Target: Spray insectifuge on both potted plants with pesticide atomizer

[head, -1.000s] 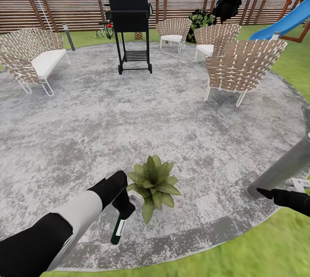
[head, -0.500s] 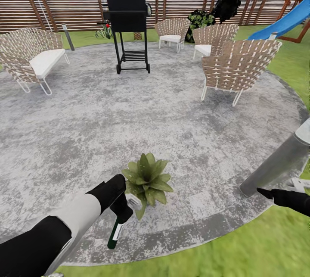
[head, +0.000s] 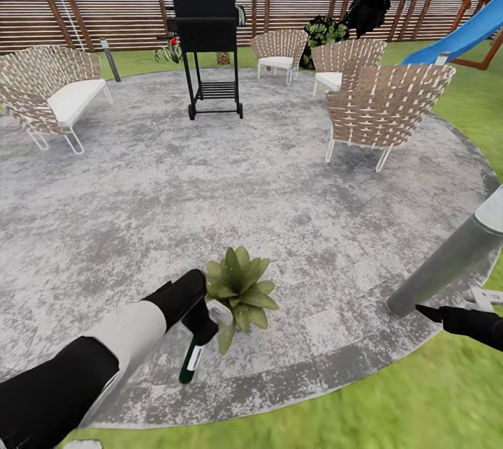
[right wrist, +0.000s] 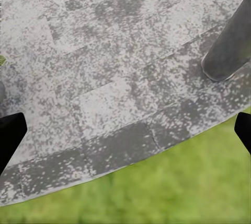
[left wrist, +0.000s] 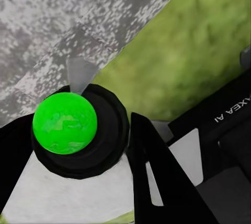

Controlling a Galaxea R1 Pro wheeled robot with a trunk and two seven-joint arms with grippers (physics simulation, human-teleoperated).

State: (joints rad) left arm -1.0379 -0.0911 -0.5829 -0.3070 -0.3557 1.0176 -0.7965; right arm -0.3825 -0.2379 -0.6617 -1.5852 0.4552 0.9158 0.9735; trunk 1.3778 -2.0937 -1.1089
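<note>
Grey patio (head: 209,197) paving carries one potted plant (head: 239,286) near its lawn-side edge. Just beside it, the left tool (head: 198,327) pinches the pesticide atomizer (head: 190,362), long axis hanging downward, whitish head (head: 221,312) toward the leaves. Farther away, the right tool (head: 426,310) looks spread.

White lettering is showing on the black arm housing (left wrist: 225,114) in the left wrist view, reading "XEA AI", cut off at its start. The white label on the atomizer (head: 191,362), hanging at six o'clock from the left gripper (head: 199,327), is staying too small to read.
</note>
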